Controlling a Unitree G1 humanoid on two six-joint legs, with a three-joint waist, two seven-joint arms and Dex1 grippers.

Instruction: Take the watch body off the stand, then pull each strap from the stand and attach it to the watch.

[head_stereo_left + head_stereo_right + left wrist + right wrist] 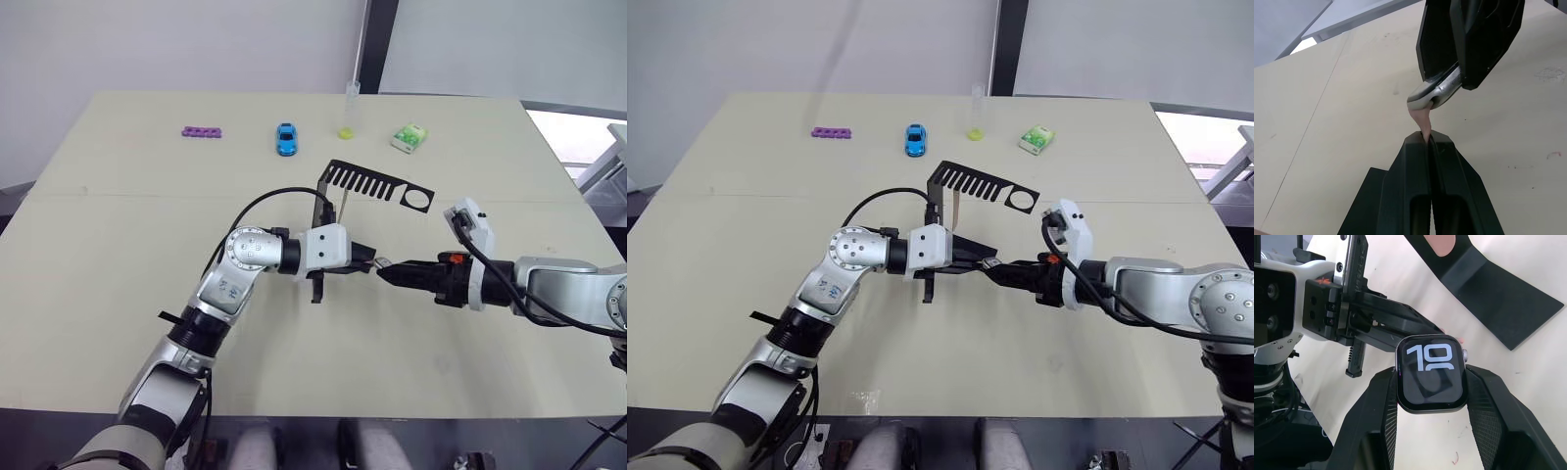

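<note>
Up close, right claw (1431,382) clamps watch body (1431,376); left claw (1428,139) pinches strap (1420,117)

The two claws nearly meet tip to tip over the middle of the pale beige bench (118,255), the left claw (367,265) and right claw (384,271) leaving a small gap between them. Directly behind them stands the black bent sheet-metal stand (377,184); its slotted top arm overhangs the space behind the claw tips. The near bench on both sides of the arms is open. Along the far edge, well apart, lie a purple strip (202,131), blue toy car (285,139), yellow-based clear tube (348,113) and green-white box (409,137).
</note>
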